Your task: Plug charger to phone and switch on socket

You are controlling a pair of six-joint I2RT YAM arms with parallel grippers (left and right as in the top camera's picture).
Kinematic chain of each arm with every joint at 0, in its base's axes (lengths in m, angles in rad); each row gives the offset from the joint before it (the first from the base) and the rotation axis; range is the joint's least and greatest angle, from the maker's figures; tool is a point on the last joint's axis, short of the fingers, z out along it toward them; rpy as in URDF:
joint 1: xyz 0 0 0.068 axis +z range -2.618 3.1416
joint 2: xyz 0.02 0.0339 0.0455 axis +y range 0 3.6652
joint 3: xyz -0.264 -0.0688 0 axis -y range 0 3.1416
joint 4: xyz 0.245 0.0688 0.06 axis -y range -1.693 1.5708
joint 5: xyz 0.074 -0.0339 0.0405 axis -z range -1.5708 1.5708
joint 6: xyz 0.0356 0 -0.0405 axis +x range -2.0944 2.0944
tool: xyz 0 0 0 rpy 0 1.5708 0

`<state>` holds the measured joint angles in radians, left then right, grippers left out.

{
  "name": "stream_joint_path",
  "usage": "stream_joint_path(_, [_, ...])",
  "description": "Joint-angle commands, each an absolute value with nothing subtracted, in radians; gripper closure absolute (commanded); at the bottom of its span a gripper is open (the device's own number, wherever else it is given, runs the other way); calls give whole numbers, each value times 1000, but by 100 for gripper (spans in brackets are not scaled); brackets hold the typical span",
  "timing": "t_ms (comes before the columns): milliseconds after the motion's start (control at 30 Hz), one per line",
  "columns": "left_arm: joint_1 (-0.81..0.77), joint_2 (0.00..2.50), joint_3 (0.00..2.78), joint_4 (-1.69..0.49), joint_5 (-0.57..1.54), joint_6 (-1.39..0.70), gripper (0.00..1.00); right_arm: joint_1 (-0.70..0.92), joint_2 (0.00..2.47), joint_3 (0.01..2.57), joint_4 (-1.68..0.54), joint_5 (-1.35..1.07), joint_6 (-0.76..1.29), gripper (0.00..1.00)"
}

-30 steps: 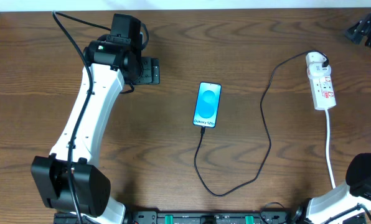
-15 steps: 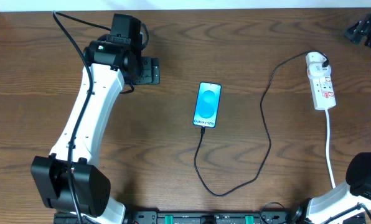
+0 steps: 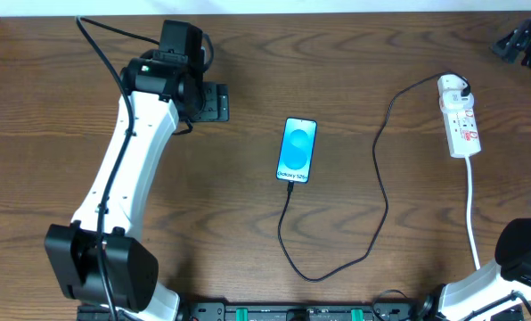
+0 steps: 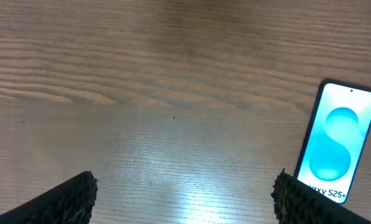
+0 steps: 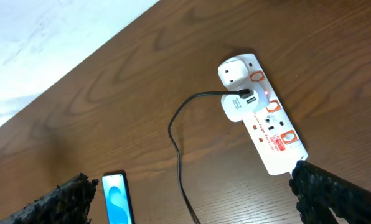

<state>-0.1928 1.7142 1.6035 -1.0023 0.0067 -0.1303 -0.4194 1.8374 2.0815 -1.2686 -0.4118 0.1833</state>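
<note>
Brown table (image 3: 61, 98), change: nothing on it has shifted over the last second, so you look paused between steps.
Surface: bare wood grain, with a pale strip beyond its far edge. No more of the room shows.
Socket (image 3: 460, 120): well right of the phone (image 3: 298, 150). I cannot tell its switch state.
Charger (image 3: 383, 169): its tip meets the phone's near end and seems plugged in, so switching likely remains for you.
Left gripper (image 4: 185, 193): left of the phone, spread wide, empty.
Right gripper (image 5: 201, 196): far right of the phone, spread wide, empty.

Dark wood-grain table (image 3: 43, 134), soft glare on it, pale surface (image 5: 42, 31) beyond.
</note>
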Motion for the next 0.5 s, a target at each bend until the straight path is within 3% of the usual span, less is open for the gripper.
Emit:
stream_joint_path(0, [-231,1632,1552,-973,-40,-124,10,-418,1838,2091,-1272,-421,198,1])
stream_joint_path(467, [-332,1332,1008,-416,-245,-124,10,-418,1838,2091,-1272,-421,198,1])
